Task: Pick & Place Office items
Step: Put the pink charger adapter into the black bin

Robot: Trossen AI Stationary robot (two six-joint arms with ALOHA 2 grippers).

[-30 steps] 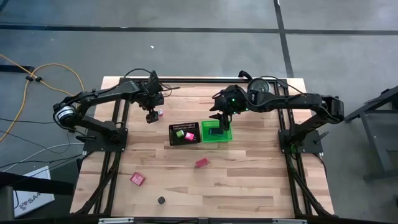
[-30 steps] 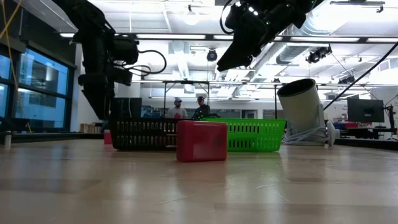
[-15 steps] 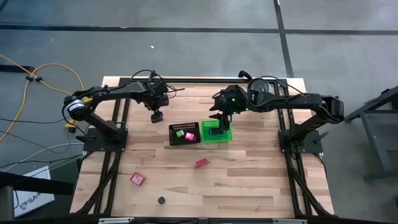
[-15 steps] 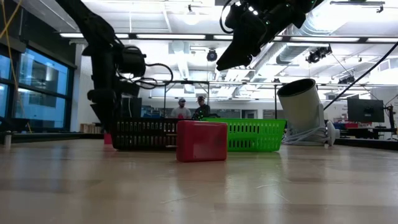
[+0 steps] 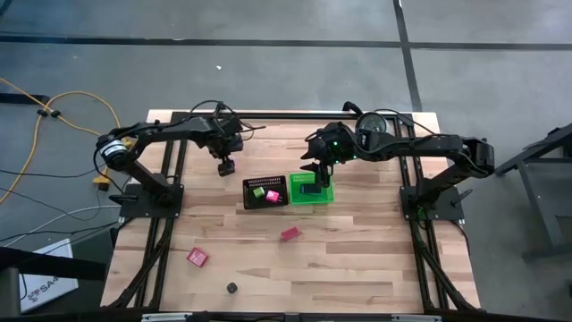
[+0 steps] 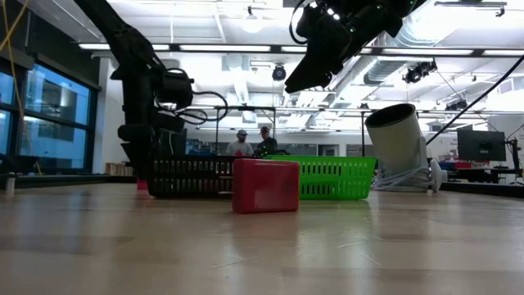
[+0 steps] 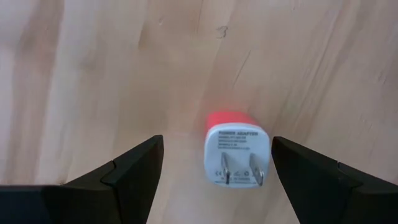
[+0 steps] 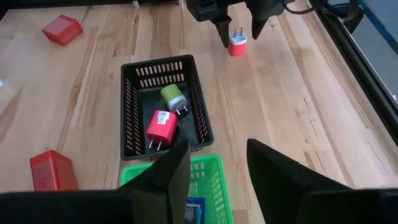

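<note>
High view: the left hand [image 5: 226, 167] hangs in the upper middle-left of the frame, just up and left of the black mesh tray [image 5: 265, 192]. Left wrist view shows its two fingers [image 7: 124, 176] spread wide and gripping nothing, with a red-bodied, white-faced plug adapter [image 7: 236, 151] standing on the bare tabletop [image 7: 93, 74] between them, prongs up, nearer the finger on the frame's right but touching neither.

Right wrist view shows the same adapter at the top centre, under the left hand. Below it the black mesh tray holds a green-and-white adapter [image 8: 173, 98] and a pink-red adapter [image 8: 161, 127] lying side by side. The right hand [image 5: 319, 173] hovers over the green bin [image 5: 310, 190], which sits against the tray's right side at frame centre; its fingers [image 8: 158, 180] stand apart and empty.

Lower in the high view, loose on the tabletop, lie a red block [image 5: 290, 234] below the bin, a pink-red block [image 5: 197, 258] at lower left, and a tiny black round bit [image 5: 231, 288] near the bottom edge.
</note>
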